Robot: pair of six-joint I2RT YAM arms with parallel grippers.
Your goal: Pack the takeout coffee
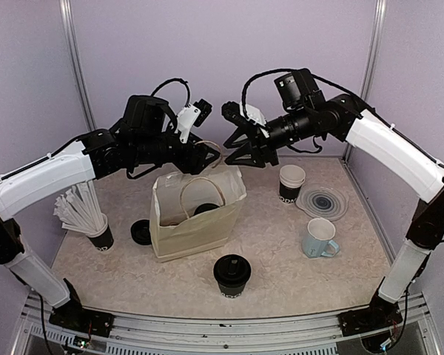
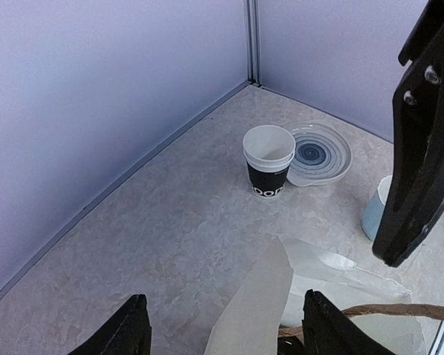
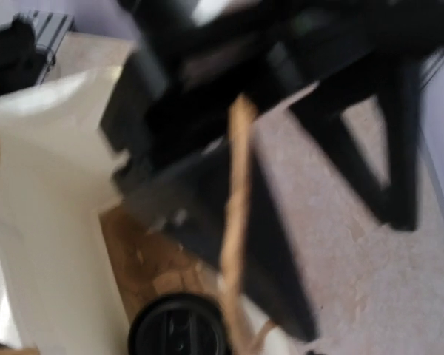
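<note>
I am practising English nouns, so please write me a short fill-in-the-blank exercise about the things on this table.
The open cup beside the plate has no ____.
One closed cup stands inside the paper ____.
The mug is light ____.
Missing words: lid; bag; blue.

On the overhead feed, I saw that the left arm (image 1: 44, 177) and the right arm (image 1: 388, 144) wore smooth white shells over their long links and were black at every joint. Thin black cables (image 1: 170, 81) looped above both wrists, toward twelve o'clock. A white bracket (image 1: 186, 118) sat on the left wrist. The bases (image 1: 78, 318) at six o'clock were black blocks. On my left wrist feed, a black tapered finger (image 2: 418, 170) at three o'clock carried two silver screws (image 2: 429, 74).
</note>
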